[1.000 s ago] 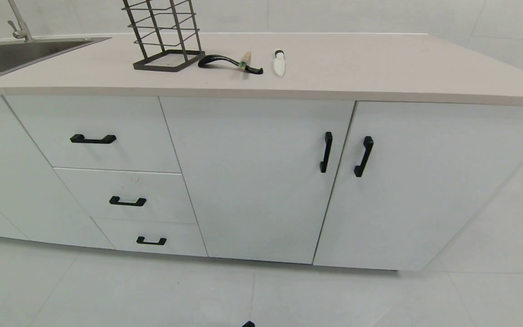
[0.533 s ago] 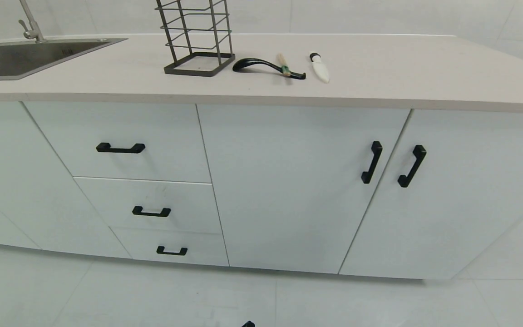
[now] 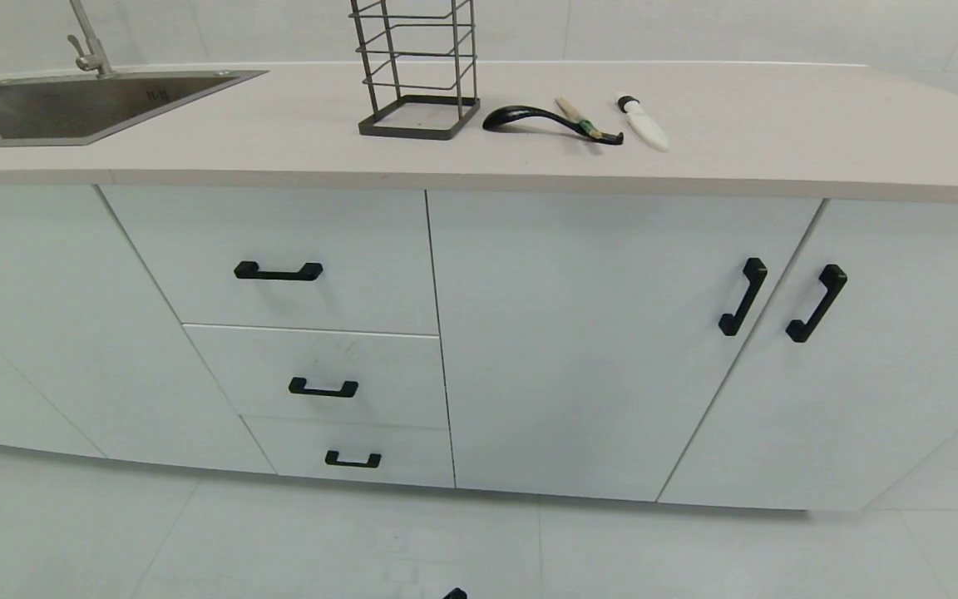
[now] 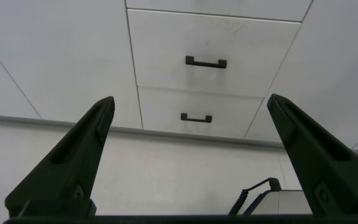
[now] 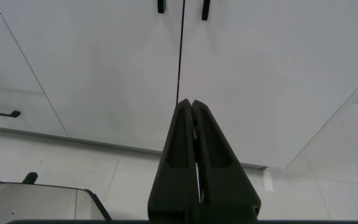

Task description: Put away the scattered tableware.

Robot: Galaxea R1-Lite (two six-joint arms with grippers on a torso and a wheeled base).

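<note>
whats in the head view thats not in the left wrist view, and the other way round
Head view alone: the counter with the sink, the rack, and beside it the ladle, a stick and a white utensil; also the door handles.
Left wrist view alone: the left gripper, fingers wide apart and holding nothing.
Both: the middle drawer and bottom drawer, both closed, and the floor below them.
</note>
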